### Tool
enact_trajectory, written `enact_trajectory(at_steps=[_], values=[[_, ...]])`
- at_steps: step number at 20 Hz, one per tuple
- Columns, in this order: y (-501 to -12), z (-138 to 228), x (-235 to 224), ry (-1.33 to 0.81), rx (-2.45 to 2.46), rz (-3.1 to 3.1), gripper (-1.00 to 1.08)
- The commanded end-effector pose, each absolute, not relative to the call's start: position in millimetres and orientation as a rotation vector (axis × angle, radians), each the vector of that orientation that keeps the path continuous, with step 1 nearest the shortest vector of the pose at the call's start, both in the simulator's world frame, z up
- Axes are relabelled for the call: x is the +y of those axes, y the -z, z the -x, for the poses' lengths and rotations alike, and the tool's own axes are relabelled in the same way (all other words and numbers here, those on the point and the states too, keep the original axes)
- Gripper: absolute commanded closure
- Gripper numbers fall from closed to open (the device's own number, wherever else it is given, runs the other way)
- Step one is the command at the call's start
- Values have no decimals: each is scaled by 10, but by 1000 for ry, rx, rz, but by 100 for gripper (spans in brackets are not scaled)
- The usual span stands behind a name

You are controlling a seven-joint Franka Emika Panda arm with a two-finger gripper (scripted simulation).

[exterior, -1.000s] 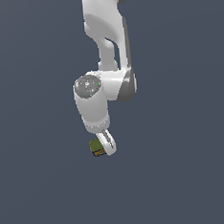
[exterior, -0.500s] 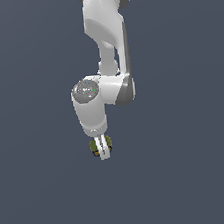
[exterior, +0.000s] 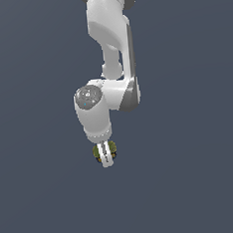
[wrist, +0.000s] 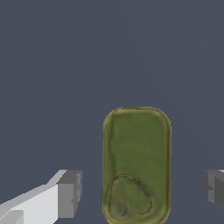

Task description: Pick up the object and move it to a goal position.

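The object point(wrist: 136, 148) is a small rounded block with an olive-green top and a brownish rim, with an oval mark near one end. In the wrist view it lies between my two grey pads point(wrist: 70, 193), with a gap on each side. My gripper point(wrist: 141, 191) is open and straddles it without touching. In the exterior view the white arm reaches straight down, and the gripper point(exterior: 107, 160) stands in front of the object point(exterior: 97, 152). Only olive slivers of the block show on either side of the near finger.
A plain dark grey-blue surface point(exterior: 194, 181) fills both views. Nothing else shows on it, and no goal marker is visible.
The gripper has sunk a little lower around the object and the wrist has turned slightly. The object has stayed where it was.
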State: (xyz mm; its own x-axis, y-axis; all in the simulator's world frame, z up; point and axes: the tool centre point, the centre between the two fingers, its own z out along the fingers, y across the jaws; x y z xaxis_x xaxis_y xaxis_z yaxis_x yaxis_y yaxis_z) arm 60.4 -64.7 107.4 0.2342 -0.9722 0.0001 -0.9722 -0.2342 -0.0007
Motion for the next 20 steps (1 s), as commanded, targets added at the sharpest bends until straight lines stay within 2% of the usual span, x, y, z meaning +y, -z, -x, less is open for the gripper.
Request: enact_trajectory(at_steps=[1, 9, 15, 16, 20], values=[[-1023, -601, -646, 0, 1944, 2468, -92], [-643, -589, -650, 0, 1950, 2463, -92], [-586, -603, -650, 0, 1950, 2463, -92], [-586, -603, -650, 0, 1950, 2463, 108], [-586, -603, -650, 0, 1950, 2463, 108]])
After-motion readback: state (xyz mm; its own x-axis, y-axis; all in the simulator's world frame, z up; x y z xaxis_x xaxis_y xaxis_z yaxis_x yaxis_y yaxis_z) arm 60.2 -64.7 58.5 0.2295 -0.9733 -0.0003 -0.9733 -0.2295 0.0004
